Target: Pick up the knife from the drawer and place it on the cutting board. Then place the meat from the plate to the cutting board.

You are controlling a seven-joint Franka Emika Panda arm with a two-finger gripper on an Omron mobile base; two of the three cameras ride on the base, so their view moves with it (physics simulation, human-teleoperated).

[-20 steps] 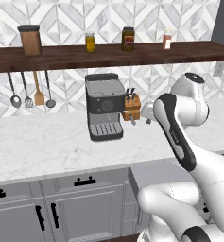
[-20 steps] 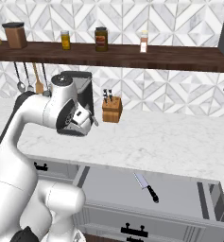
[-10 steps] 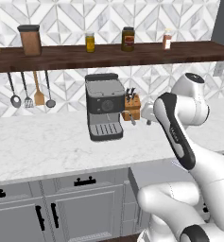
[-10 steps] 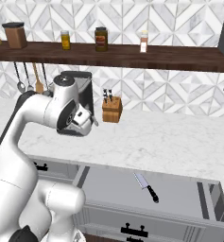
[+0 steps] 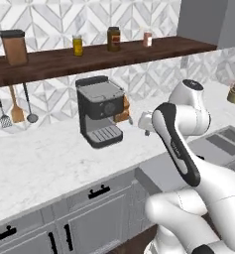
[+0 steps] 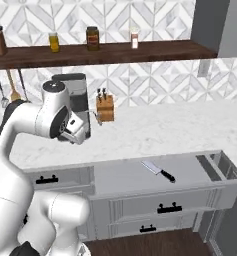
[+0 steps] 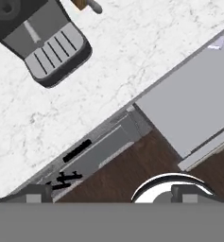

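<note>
The knife [image 6: 158,171], silvery blade and black handle, lies flat in the pulled-out grey drawer [image 6: 190,175]. In the hand view a bit of its blade [image 7: 218,44] shows at the upper right, inside the drawer [image 7: 189,108]. My gripper [image 7: 112,194] is open, its fingertips [image 7: 36,194] wide apart with nothing between them. It hangs high over the counter edge, left of the drawer and well away from the knife. The hand [image 6: 74,129] sits in front of the coffee machine. The cutting board, the plate and the meat are out of view.
A black coffee machine [image 5: 100,111] stands on the marble counter [image 5: 44,163], with a wooden knife block [image 6: 105,108] beside it. Jars line a dark shelf [image 6: 115,50], and utensils [image 5: 15,106] hang below it. Closed grey cabinets [image 5: 74,218] lie under the counter. A potted plant is at the right.
The whole picture has shifted and tilted in both base views, so the base has moved. The arm holds the same pose and the gripper stays open.
</note>
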